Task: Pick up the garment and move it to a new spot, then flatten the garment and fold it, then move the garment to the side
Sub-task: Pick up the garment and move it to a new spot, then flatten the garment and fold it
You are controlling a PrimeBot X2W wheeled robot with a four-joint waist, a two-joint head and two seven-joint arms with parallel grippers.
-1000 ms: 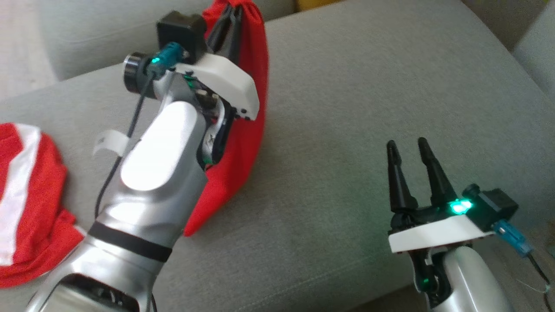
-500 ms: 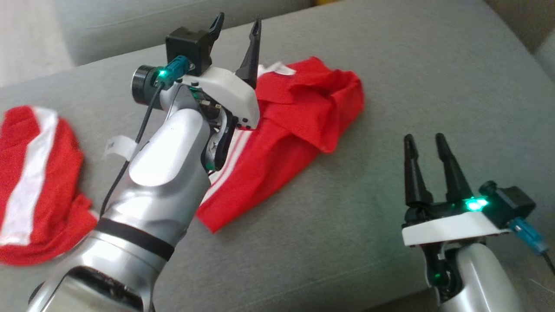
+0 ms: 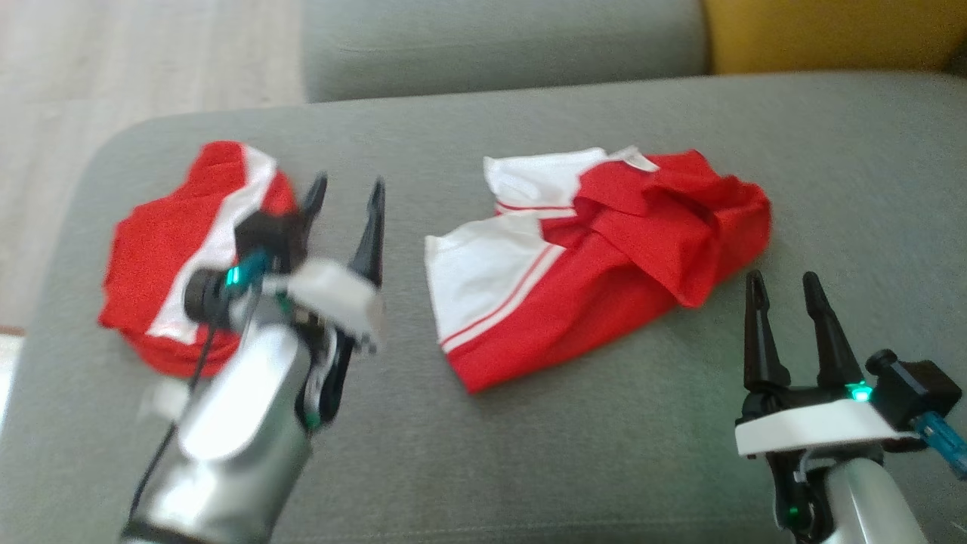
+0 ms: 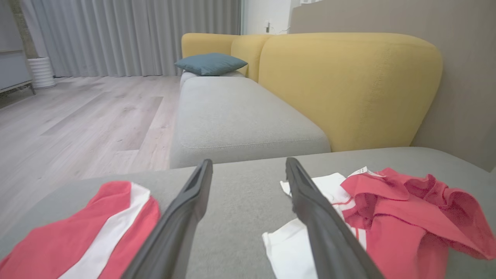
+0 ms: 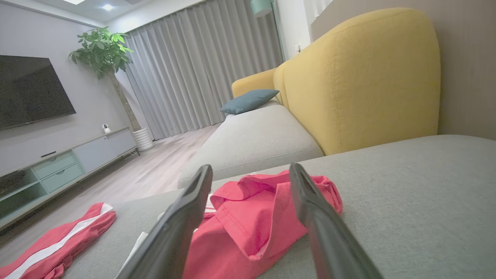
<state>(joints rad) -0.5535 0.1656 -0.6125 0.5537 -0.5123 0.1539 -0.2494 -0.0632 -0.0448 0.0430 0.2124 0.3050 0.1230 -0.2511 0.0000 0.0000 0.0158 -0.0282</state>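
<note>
The garment (image 3: 604,257) lies loose on the grey sofa seat (image 3: 529,438), a little past the middle of it towards 1 o'clock. It is crumpled rather than flat. Its white panels with thin red stripes sit at the 9 o'clock end, and the red cloth is bunched in folds towards 3 o'clock. Nothing is gripping it.

The left hand (image 3: 349,185) hangs over the seat at the garment's 9 o'clock, near it but apart. Its two dark fingers are spread wide, with only bare cushion between them (it is smeared in the head view, but its own wrist view shows the gap plainly).

The right hand (image 3: 782,279) is at the garment's 4 o'clock, just off the red edge, with its fingers pointing to 12. They are likewise spread and carry nothing.

Further out at 9 o'clock, behind the left hand, a second red piece (image 3: 174,249) with a broad white band rests near the seat's rounded corner.

Beyond the seat at 12 o'clock there is a yellow backrest (image 4: 348,85) and a blue cushion (image 4: 210,63).
</note>
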